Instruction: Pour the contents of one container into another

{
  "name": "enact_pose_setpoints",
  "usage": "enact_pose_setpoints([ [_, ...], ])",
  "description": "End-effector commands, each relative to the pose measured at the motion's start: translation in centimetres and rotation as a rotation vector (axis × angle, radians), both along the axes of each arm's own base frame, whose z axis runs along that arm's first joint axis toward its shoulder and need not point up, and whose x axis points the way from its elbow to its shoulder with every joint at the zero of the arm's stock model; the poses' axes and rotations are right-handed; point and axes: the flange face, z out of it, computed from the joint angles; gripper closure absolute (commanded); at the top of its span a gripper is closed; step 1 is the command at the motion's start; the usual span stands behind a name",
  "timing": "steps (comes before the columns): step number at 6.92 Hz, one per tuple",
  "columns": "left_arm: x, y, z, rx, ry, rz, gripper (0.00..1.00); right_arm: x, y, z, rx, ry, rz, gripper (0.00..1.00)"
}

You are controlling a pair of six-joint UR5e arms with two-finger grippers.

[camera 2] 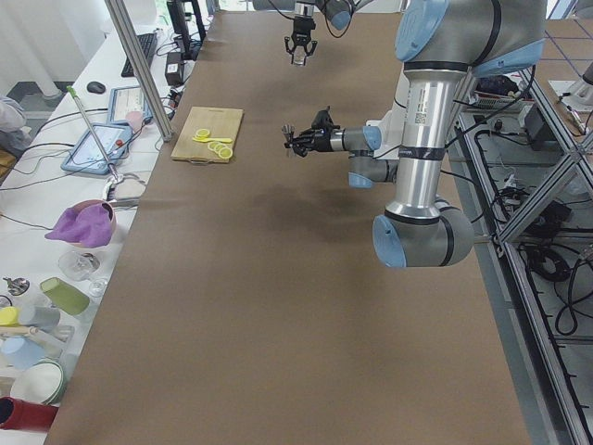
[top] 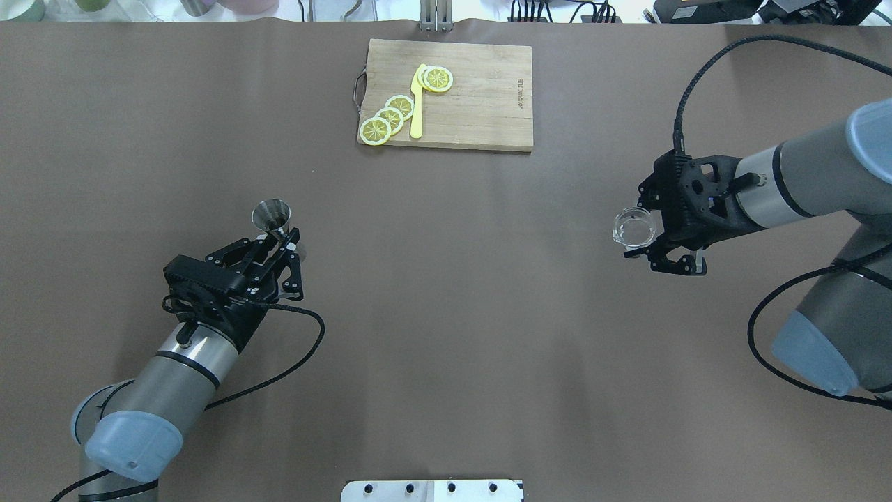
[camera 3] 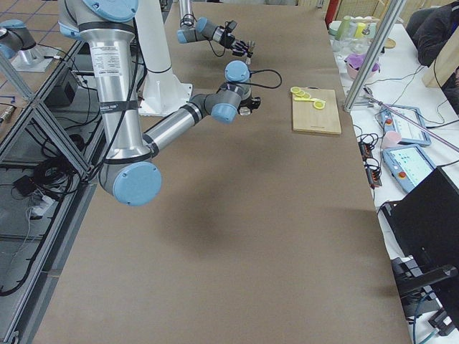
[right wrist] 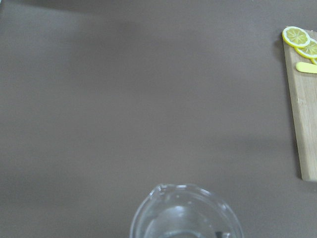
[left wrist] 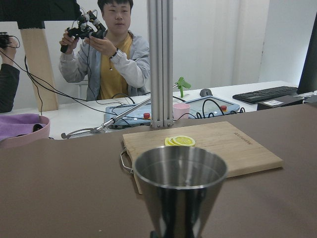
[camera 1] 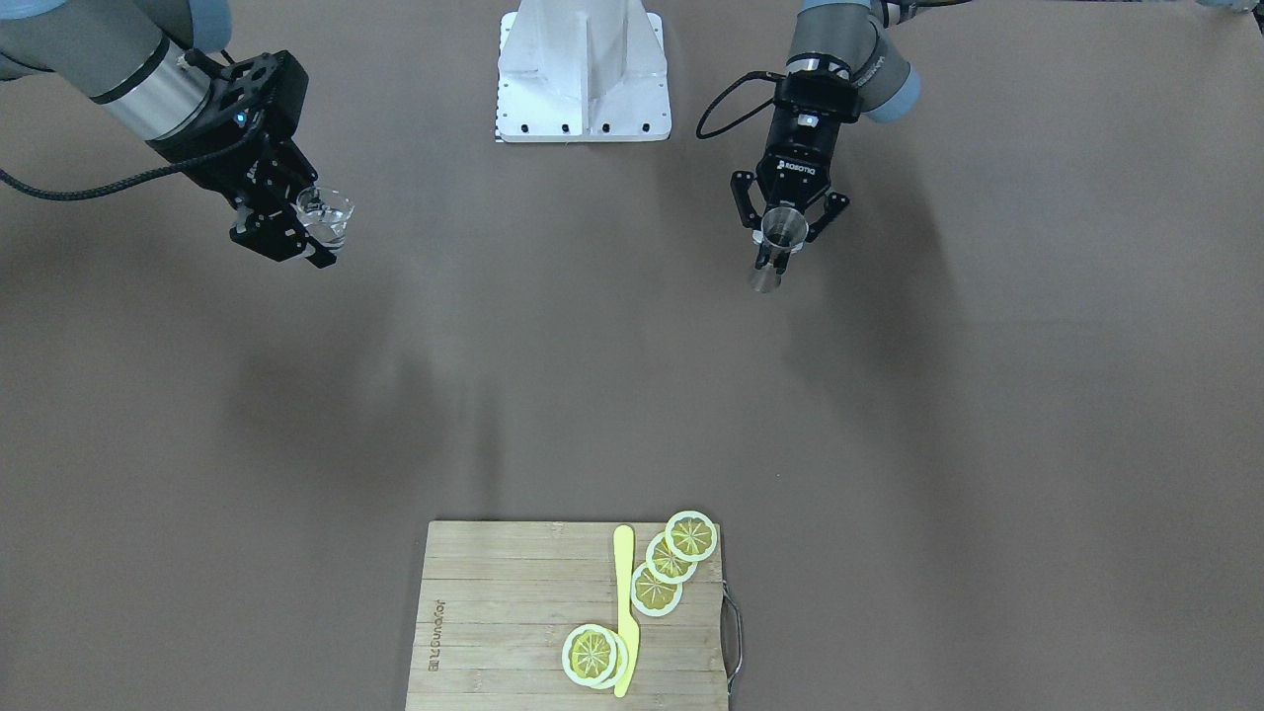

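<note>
A steel cone-shaped jigger (top: pixel 271 213) stands upright in my left gripper (top: pixel 281 239), which is shut on its lower half, over the table's left side. From the front the jigger (camera 1: pixel 785 229) and left gripper (camera 1: pixel 783 247) show on the right; the left wrist view looks into the jigger's (left wrist: pixel 181 193) open mouth. A small clear glass cup (top: pixel 633 228) sits in my right gripper (top: pixel 644 231), shut on it, far off on the right side. The cup (camera 1: pixel 324 212) is upright in the right gripper (camera 1: pixel 314 234), and the right wrist view shows its rim (right wrist: pixel 185 213). Its contents are unclear.
A wooden cutting board (top: pixel 481 104) with several lemon slices (top: pixel 390 118) and a yellow knife (top: pixel 417 104) lies at the far middle edge. The robot's white base (camera 1: pixel 583 79) is between the arms. An operator (left wrist: pixel 111 59) sits beyond the table.
</note>
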Motion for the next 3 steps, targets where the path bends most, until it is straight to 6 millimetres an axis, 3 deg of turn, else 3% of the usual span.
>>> enact_pose_setpoints([
  [1, -3.2, 0.6, 4.4, 0.000, 0.001, -0.004, 1.00, 2.5, -0.8, 7.3, -0.029, -0.072, 0.008, 1.00],
  [3, -4.5, 0.7, 6.9, -0.008, -0.033, -0.008, 1.00, 2.4, -0.5, 13.1, -0.098, -0.124, 0.032, 1.00],
])
